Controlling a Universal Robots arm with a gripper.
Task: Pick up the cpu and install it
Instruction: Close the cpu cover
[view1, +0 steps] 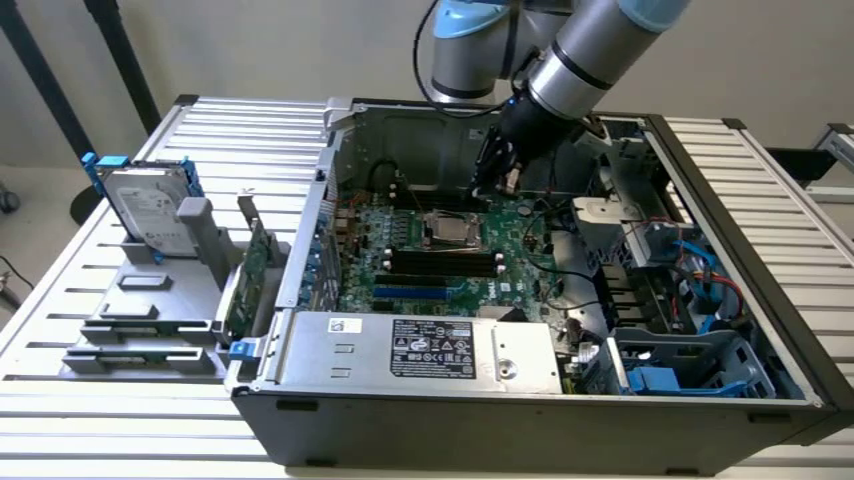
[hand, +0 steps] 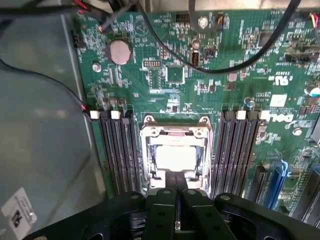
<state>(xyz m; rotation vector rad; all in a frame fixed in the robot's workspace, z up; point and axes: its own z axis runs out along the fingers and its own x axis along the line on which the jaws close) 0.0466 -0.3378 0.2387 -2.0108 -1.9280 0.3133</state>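
The cpu, a small silver-grey square, lies flat inside the metal socket frame on the green motherboard. In the exterior view the cpu sits at the board's centre inside the open computer case. My gripper hangs just above the socket's edge, its two black fingers pressed together with nothing seen between them. From outside, the gripper points down over the board, a little behind the socket.
Black memory slots flank the socket on both sides. Black cables loop over the board. A silver box with a black label fills the case front. A hard drive with blue brackets stands outside on the exterior view's left.
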